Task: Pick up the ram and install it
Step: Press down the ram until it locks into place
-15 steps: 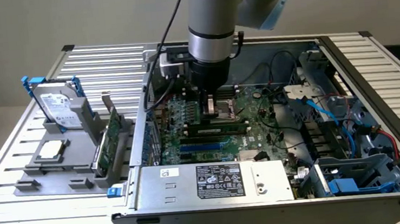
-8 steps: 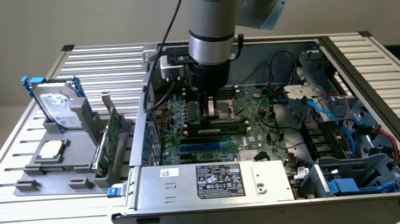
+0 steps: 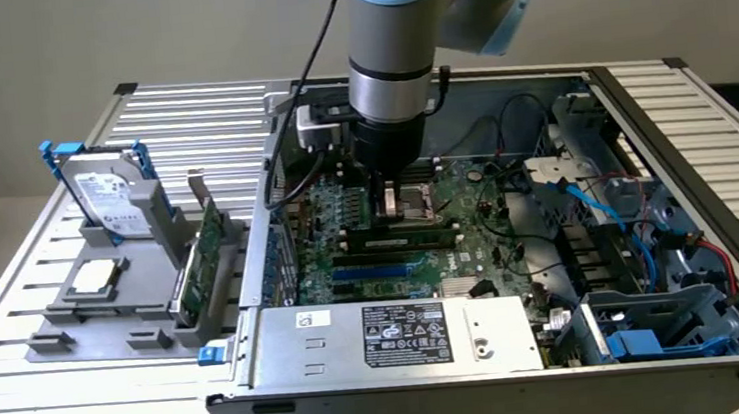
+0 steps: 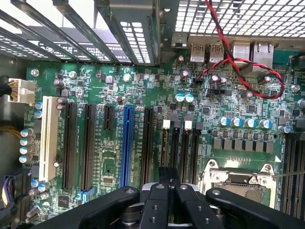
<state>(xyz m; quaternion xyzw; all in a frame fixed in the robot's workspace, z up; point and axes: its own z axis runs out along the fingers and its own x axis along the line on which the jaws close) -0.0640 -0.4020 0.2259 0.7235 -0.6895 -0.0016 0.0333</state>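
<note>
Gripper (image 4: pixel 167 191) is clenched over the motherboard (image 4: pixel 143 119), ram slots (image 4: pixel 178 148) at 12 o'clock; a crooked push could get pins bent.

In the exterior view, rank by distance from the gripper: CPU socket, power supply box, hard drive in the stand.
1. CPU socket, right under the gripper.
2. Power supply box, at the case's front.
3. Hard drive, outside the case, at the exterior view's left.
</note>
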